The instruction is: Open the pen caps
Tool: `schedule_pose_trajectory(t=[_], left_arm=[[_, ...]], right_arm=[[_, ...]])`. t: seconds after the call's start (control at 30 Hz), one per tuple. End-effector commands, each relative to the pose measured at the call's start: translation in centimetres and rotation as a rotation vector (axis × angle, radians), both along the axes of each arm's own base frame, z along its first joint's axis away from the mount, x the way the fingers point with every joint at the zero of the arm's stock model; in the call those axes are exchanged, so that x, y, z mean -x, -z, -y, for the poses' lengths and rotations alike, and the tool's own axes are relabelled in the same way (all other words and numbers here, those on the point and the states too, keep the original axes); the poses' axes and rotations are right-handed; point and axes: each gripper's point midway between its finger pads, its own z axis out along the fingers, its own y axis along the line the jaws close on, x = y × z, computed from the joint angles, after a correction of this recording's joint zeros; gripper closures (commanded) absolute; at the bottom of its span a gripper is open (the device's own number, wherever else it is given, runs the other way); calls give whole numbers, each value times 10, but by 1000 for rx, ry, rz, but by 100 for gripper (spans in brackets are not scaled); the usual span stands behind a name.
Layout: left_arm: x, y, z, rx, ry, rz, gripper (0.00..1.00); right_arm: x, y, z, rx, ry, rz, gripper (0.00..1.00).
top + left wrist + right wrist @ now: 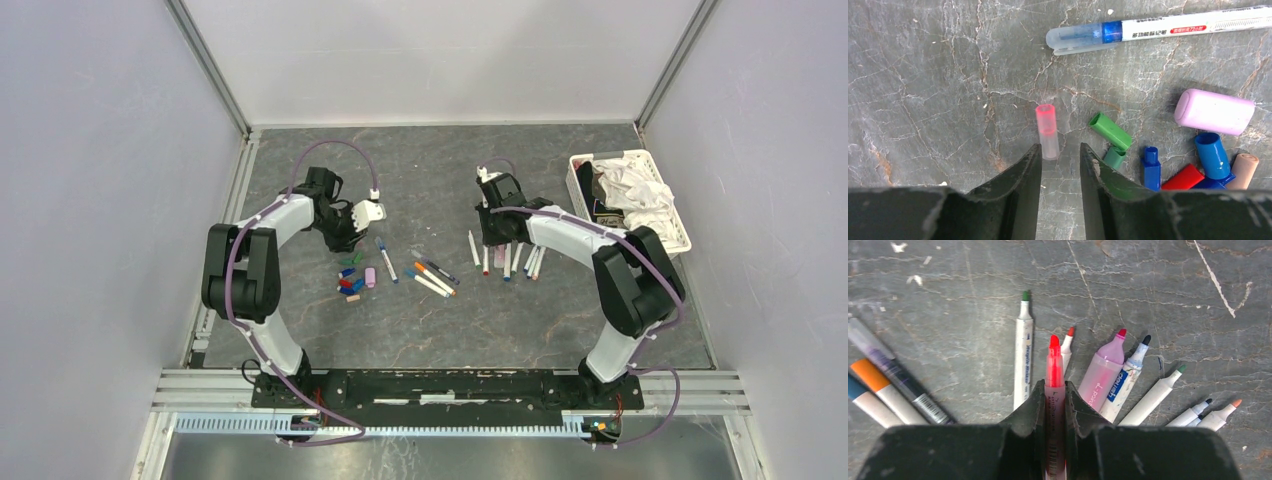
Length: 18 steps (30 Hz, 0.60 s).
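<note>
Jaws on the left gripper (1060, 154) are spread, nothing held; the right gripper (1054, 399) is clamped on a red pen (1054, 365). The pen caps (1110, 131) look tiny, light and slick, probably best pinched mid-length.

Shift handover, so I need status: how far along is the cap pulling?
Done: loose caps piled, uncapped pens fanned out. In hand: right gripper clamps a bare-tipped red highlighter; left gripper, open, sits behind a clear red cap on the table. Left: capped pens, including the blue-capped pen.
</note>
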Motion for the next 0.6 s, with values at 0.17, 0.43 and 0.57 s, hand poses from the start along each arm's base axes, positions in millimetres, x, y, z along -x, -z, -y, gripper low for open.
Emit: schedule_pose_trajectory(t=[0.17,0.43,0.57], left_arm=[[-8,-49,13,90,-88,-1,47],[-29,-159,15,162,-229,150,14],[-41,-211,7,197,-370,275,11]], right_arm=[[-14,7,6,57,43,32,85],[-14,2,6,57,46,38,72],[-16,-6,6,56,46,53,71]])
